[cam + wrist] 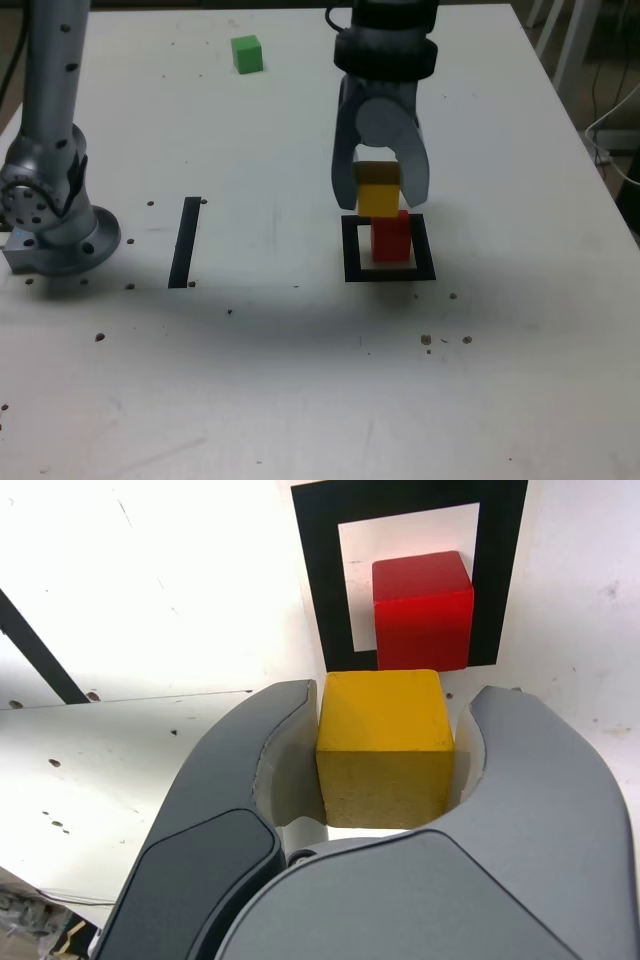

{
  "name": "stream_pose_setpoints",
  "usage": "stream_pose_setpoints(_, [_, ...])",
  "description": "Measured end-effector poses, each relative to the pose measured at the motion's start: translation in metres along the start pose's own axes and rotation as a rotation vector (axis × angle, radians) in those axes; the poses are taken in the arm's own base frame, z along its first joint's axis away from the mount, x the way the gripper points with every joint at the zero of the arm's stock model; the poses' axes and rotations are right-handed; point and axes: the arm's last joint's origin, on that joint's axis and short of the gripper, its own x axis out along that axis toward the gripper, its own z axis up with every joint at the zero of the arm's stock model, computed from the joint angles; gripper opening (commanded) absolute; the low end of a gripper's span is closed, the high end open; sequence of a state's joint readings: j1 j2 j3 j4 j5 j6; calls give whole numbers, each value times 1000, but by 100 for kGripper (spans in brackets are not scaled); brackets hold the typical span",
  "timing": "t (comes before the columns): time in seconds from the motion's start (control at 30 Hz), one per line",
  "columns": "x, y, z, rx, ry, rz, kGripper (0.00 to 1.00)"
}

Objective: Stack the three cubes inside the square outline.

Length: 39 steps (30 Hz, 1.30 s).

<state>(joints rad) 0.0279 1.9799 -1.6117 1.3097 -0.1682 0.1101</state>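
From the exterior view's left, 1 green cube (247,55) sits far back on the white surface (270,400). Next, the tool (380,195) grips 1 yellow cube (378,198), held up near 1 red cube (391,238), which stands inside the black square outline (352,275), towards its right side.

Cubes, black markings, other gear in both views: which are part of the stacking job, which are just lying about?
Job:
- yellow cube, held in the gripper
- red cube, inside the square outline
- green cube, on the table

Just there:
- straight black bar
- second arm, at the exterior view's left
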Motion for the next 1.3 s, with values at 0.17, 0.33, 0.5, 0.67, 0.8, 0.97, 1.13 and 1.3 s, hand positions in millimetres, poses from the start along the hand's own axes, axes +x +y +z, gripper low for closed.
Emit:
stream_pose_setpoints(0.17, [7, 2, 9, -1, 5, -1, 31])
stream_pose_setpoints(0.33, [12, 4, 15, -1, 4, -1, 31])
stream_pose_setpoints(0.5, [16, 5, 18, -1, 8, -1, 31])
stream_pose_setpoints(0.67, [16, 5, 18, -2, 9, -1, 31])
stream_pose_setpoints(0.8, [18, 5, 19, -1, 8, -1, 31])
stream_pose_setpoints(0.97, [22, 7, 21, -6, 13, -2, 31])
stream_pose_setpoints(1.13, [24, 10, 21, -11, 15, 0, 32])
stream_pose_setpoints(1.3, [27, 13, 22, -8, 20, 2, 64])
